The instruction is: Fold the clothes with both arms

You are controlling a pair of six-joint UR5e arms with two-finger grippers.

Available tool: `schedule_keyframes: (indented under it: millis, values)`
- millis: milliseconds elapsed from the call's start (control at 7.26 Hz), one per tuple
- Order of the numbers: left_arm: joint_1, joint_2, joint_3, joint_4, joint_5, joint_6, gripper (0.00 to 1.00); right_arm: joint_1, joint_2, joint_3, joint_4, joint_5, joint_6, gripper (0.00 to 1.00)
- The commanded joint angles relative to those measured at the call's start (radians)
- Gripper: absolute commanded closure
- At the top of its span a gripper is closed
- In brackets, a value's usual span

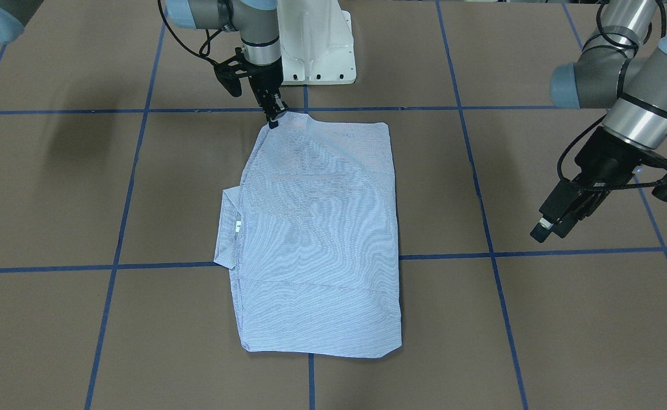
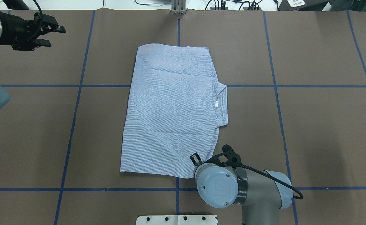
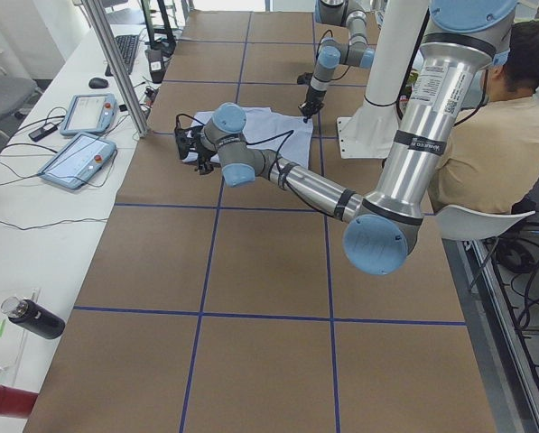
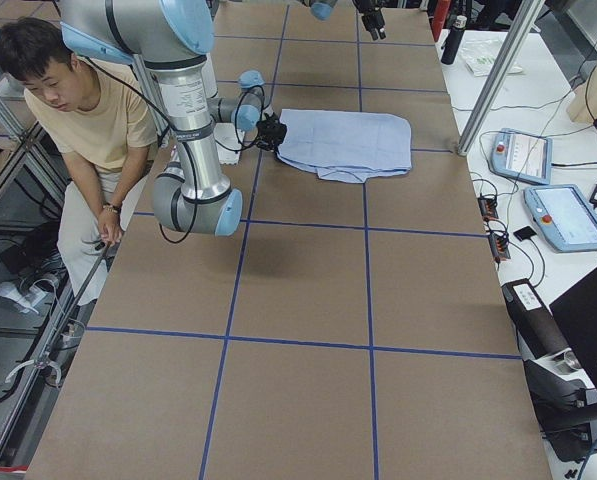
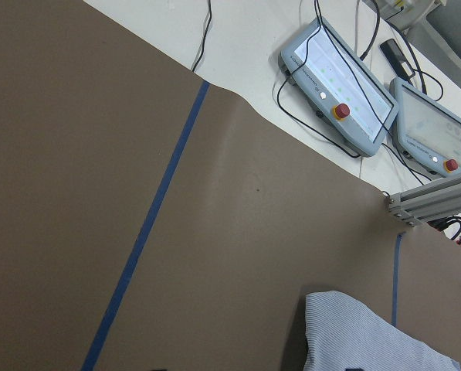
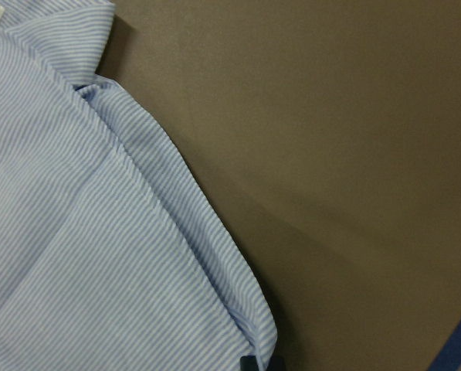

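Brown paper-covered table (image 2: 311,131), blue tape grid; pinstriped shirt (image 2: 170,109) lying centre, folded into rectangle, collar (image 2: 223,103) poking out; right gripper (image 1: 274,118) pinching robot-side corner, probably for next fold; left gripper (image 2: 55,36) parked aside, fingers apart, empty

Shirt (image 2: 170,109) lies mid-table (image 2: 311,125), collar (image 2: 222,104) toward the right. Right gripper (image 1: 274,117) at its near right corner; left gripper (image 2: 58,37) far left, well apart.

Silver-grey tubular arms (image 2: 258,200), pale blue joint caps (image 2: 215,186), looping black cables (image 2: 283,182), black fingers (image 2: 58,29).
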Motion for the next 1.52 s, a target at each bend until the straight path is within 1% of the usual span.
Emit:
schedule_keyframes:
  millis: [0,138,276,413,551,689,827,965,1102,1240,1378]
  values:
    - [0.039,0.04,-0.119,-0.002,-0.001,-0.122,0.0,0.002,-0.067,0.095,-0.029,0.011,-0.005,1.0]
    - [0.133,0.119,-0.222,-0.003,0.021,-0.197,0.0,0.002,-0.095,0.131,-0.029,0.018,-0.005,1.0]
    - [0.246,0.126,-0.252,-0.002,0.07,-0.287,0.0,-0.003,-0.101,0.132,-0.029,0.016,-0.006,1.0]
    - [0.37,0.129,-0.258,-0.002,0.136,-0.3,0.0,-0.004,-0.109,0.133,-0.029,0.018,-0.008,1.0]
    - [0.489,0.158,-0.302,-0.002,0.232,-0.414,0.0,-0.007,-0.109,0.133,-0.029,0.016,-0.008,1.0]
    - [0.634,0.163,-0.327,-0.002,0.376,-0.552,0.02,-0.008,-0.109,0.133,-0.029,0.016,-0.008,1.0]
    - [0.774,0.171,-0.327,0.0,0.502,-0.613,0.02,-0.008,-0.111,0.133,-0.029,0.018,-0.01,1.0]
    - [0.839,0.174,-0.321,0.012,0.523,-0.665,0.06,-0.008,-0.111,0.133,-0.029,0.018,-0.011,1.0]
    - [0.888,0.171,-0.318,0.08,0.564,-0.675,0.07,-0.008,-0.111,0.133,-0.029,0.016,-0.011,1.0]
    - [0.908,0.165,-0.304,0.093,0.598,-0.676,0.07,-0.008,-0.111,0.133,-0.029,0.018,-0.011,1.0]
    - [0.91,0.163,-0.281,0.092,0.6,-0.676,0.07,-0.008,-0.111,0.131,-0.029,0.018,-0.011,1.0]
